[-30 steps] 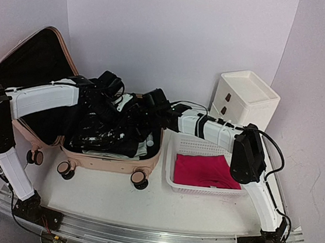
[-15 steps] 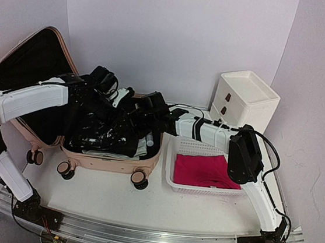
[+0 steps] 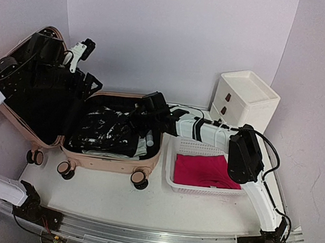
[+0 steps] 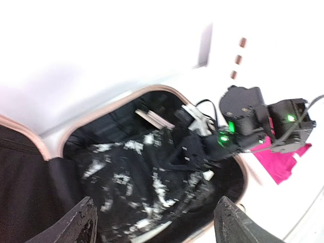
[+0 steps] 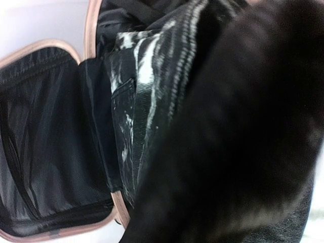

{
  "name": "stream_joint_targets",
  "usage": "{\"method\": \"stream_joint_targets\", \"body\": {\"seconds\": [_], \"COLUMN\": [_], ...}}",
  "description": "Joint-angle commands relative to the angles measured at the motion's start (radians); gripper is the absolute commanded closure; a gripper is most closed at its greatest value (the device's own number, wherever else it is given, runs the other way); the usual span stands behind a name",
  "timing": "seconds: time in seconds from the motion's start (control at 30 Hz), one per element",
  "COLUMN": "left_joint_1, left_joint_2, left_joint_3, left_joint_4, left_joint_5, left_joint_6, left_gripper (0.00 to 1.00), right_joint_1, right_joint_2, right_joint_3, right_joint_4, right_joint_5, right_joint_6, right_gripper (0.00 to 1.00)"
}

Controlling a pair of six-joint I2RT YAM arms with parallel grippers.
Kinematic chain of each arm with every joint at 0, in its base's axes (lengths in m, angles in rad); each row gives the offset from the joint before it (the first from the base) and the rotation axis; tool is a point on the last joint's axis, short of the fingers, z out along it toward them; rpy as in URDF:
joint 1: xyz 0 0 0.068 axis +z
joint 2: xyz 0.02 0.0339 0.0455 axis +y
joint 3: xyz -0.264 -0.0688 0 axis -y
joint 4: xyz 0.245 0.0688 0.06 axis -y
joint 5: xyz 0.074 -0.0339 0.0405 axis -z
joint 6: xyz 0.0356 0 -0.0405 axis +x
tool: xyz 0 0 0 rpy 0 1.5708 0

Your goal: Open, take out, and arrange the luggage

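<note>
luggage (image 3: 111, 161) lies open at table left, beside basket (image 3: 169, 178). ur left gripper (image 4: 158, 217) is spread, raised over the lid, holding nothing. right gripper (image 3: 146, 111) is buried in black clothes (image 3: 105, 132); can't tell its jaws. risk: a weak bite drops fabric, or a snag on the rim drags the case.

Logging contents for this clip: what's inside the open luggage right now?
A black garment with white marbling fills the base of the luggage, and something pale peeks out beneath it. The right end effector reaches in from the right side. Anything deeper is covered.
</note>
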Motion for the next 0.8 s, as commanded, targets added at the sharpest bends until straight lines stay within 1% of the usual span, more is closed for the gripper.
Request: {"method": "stream_joint_targets", "body": {"seconds": [0.0,0.1,0.3,0.53,0.63,0.77], "left_joint_1": [0.004,0.005,0.005,0.007,0.007,0.007], "left_joint_2": [-0.011,-0.026,-0.067,-0.082,-0.068,-0.063], "left_joint_3": [0.0,-0.06,-0.207,-0.319,-0.329,-0.337], "left_joint_4": [0.062,0.123,0.249,0.342,0.344,0.349], "left_joint_5": [-0.095,-0.109,-0.164,-0.212,-0.212,-0.213], "left_joint_6": [0.062,0.076,0.086,0.109,0.12,0.124], "left_gripper": [0.19,0.18,0.17,0.17,0.17,0.17], "right_joint_1": [0.012,0.014,0.013,-0.036,-0.063,-0.139], "right_joint_2": [-0.167,-0.269,-0.433,-0.631,-0.73,-0.893], "right_joint_3": [0.058,0.004,-0.155,-0.433,-0.562,-0.736], "right_joint_4": [0.035,-0.061,-0.13,-0.129,-0.129,-0.131], "right_joint_5": [-0.084,-0.088,-0.082,-0.078,-0.086,-0.111], "right_joint_6": [-0.212,-0.312,-0.406,-0.341,-0.312,-0.291], "right_gripper": [1.0,1.0,1.0,1.0,1.0,1.0]}}
